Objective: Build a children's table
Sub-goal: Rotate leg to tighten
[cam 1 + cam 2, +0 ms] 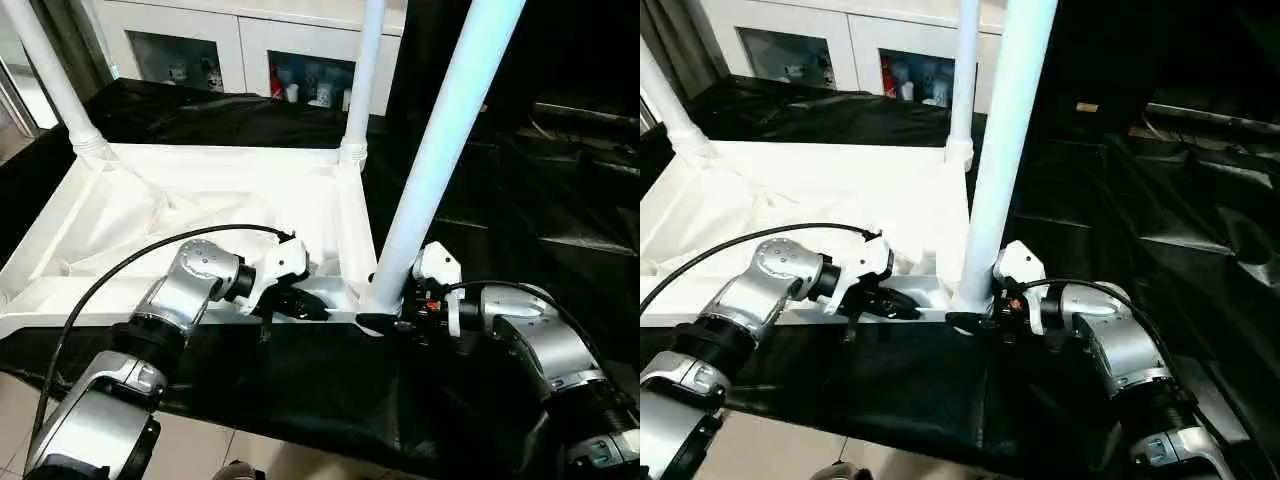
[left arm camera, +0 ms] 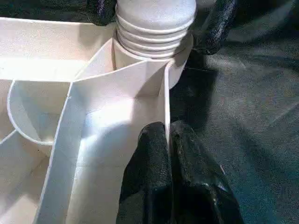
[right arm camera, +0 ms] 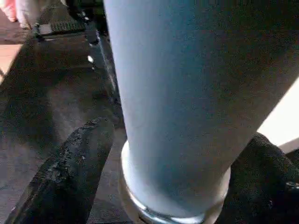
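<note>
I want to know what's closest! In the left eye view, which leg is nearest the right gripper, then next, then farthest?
1. Near leg: standing in the corner socket right at the right gripper, between its jaws.
2. Middle leg: upright at the far corner on the same side of the tabletop.
3. Far leg: at the far corner on the opposite side, across the tabletop.
</note>
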